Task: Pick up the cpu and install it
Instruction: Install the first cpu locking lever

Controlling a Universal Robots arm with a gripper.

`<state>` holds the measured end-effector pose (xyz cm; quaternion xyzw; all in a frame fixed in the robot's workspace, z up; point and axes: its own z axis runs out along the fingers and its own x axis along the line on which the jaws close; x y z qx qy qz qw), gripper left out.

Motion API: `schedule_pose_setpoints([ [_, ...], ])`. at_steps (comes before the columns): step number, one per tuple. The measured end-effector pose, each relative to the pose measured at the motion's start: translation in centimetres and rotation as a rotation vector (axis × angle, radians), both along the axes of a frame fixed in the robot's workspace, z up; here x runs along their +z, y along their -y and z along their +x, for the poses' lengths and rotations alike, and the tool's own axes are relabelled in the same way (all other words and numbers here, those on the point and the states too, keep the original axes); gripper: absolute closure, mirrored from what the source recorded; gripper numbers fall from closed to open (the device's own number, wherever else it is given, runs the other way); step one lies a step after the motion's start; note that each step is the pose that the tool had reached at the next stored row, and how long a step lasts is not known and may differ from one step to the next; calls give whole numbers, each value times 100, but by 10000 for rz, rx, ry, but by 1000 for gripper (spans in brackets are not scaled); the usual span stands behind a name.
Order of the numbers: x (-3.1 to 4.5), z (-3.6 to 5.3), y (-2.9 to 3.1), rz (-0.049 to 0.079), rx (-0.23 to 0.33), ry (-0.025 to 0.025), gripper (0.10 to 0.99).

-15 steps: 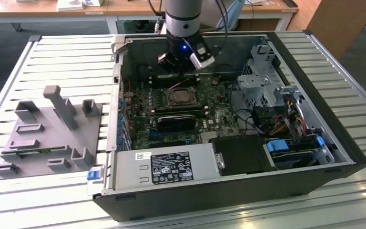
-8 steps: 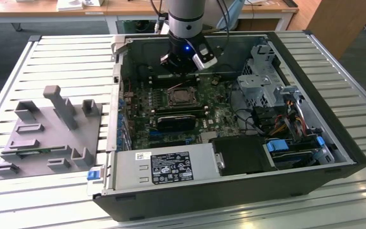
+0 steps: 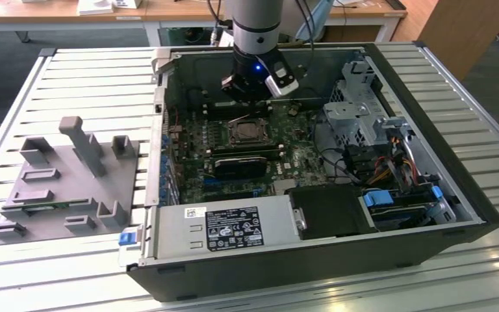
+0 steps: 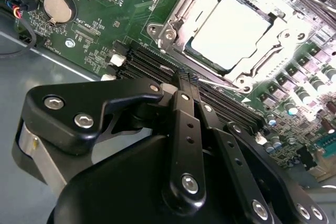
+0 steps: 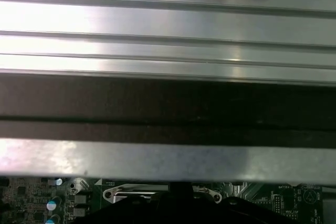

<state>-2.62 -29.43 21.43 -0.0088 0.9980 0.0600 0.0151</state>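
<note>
My claw (image 4: 184,80) hangs inside the open case (image 3: 457,195), low over the board (image 3: 258,153), its black fingers (image 4: 181,90) pressed together with nothing between them — closed and empty. In the second wrist view the fingertips sit over the dark memory slots (image 4: 152,64) just beside the socket (image 4: 231,30). The cpu (image 4: 228,30) lies flat in that socket, its bright metal top framed by the silver bracket; from my fingertips it is at about one o'clock, near but apart. A round coin cell (image 4: 56,6) sits on the board at about ten o'clock from the claw.

In the exterior view my arm (image 3: 256,26) comes down at the case's twelve o'clock side, and the socket (image 3: 247,132) is just beyond the claw (image 3: 251,97), toward six o'clock. The case rests on a slatted desk (image 3: 76,71); a grey holder tray (image 3: 59,188) stands at the case's nine o'clock, well apart from me.
</note>
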Motion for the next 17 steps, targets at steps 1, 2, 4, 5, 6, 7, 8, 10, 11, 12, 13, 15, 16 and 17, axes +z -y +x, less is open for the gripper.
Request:
schedule_pose_setpoints([
  [1, -4, 4, 0, 0, 0, 0, 980],
  [2, -8, 7, 0, 0, 0, 0, 980],
  [4, -13, 7, 0, -1, -1, 0, 980],
  [5, -16, 8, 0, 0, -1, 0, 980],
  [6, -19, 9, 0, 0, 0, 0, 980],
  [7, -22, 9, 0, 0, 0, 0, 980],
  [8, -25, 9, 0, 0, 0, 0, 980],
  [10, -30, 10, 0, -1, 0, -1, 980],
  [11, -32, 10, 0, 0, 0, 0, 980],
  [12, -35, 11, 0, 0, 0, 0, 980],
  [13, -37, 11, 0, -1, 0, 0, 980],
  [15, -42, 13, 0, 0, 1, 0, 980],
  [16, -45, 17, 0, 1, 2, 0, 980],
  [17, -49, 20, 0, 2, 1, 1, 980],
])
